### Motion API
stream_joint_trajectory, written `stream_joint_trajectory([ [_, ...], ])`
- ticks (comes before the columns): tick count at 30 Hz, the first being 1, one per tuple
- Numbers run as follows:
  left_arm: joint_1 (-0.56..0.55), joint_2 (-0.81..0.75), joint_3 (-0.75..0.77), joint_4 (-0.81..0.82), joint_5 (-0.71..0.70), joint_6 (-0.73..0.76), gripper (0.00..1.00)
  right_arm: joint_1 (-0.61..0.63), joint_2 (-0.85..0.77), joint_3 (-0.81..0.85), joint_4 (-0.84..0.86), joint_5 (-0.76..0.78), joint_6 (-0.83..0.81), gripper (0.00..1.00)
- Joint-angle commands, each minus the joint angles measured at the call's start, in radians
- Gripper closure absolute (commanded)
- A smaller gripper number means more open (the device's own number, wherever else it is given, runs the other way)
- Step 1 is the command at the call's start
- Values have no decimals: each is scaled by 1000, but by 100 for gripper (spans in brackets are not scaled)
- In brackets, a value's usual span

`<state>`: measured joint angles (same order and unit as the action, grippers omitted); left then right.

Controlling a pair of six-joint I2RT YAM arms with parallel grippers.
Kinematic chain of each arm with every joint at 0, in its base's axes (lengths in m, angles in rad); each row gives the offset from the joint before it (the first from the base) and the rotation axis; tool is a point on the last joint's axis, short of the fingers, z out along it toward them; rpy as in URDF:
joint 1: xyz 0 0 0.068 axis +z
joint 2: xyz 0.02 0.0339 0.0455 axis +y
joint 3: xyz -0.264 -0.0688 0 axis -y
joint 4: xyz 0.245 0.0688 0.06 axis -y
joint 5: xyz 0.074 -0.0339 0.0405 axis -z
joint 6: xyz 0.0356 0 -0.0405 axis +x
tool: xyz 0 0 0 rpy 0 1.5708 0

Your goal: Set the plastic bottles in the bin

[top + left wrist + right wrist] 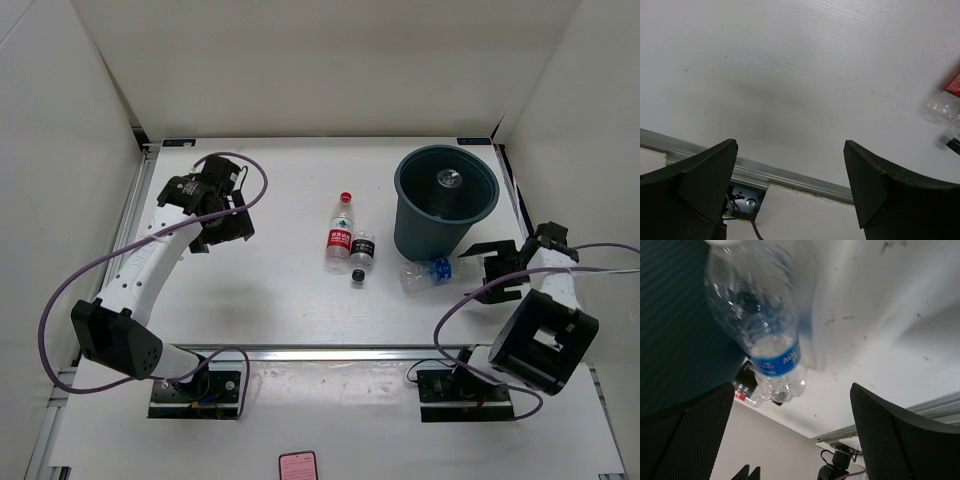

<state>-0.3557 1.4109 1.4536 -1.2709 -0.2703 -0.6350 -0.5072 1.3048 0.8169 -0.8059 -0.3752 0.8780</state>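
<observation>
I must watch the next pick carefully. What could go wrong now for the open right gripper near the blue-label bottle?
1. The blue-label bottle lies on its side close beside the bin; the open right gripper could push it so that it rolls away.
2. The gripper might also bump the bin wall and shift the bin.
3. The red-cap bottle and the black-cap bottle lie close together; taking one may knock the other.
</observation>
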Motion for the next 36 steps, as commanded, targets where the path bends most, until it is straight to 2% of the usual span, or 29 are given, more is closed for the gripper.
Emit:
stream_joint_trajectory([
  [1, -2, -3, -1, 21, 8, 9, 0, -5, 49, 71, 63, -4, -22, 0],
  [9, -2, 7, -1, 21, 8, 18, 0, -5, 246, 160, 120, 29, -13, 0],
  [14, -2, 7, -10, 10, -12, 18, 0, -5, 385, 243, 120, 29, -62, 0],
  [18, -2, 7, -19, 10, -12, 18, 0, -5, 473, 265, 99, 5, -105, 13],
  [20, -2, 16, -19, 10, -12, 18, 0, -5, 473, 265, 99, 18, -117, 18],
  [24, -2, 16, -19, 10, 8, 18, 0, -5, 433, 219, 70, 27, -143, 37],
  [27, -2, 25, -19, 21, 19, 18, 0, -5, 361, 194, 45, 64, -168, 49],
  [31, -2, 34, -10, 21, 40, 18, 0, -5, 205, 174, -68, 142, -177, 68],
  [36, -2, 45, -10, 42, 77, 18, 0, 102, 51, 174, -234, 258, -154, 79],
])
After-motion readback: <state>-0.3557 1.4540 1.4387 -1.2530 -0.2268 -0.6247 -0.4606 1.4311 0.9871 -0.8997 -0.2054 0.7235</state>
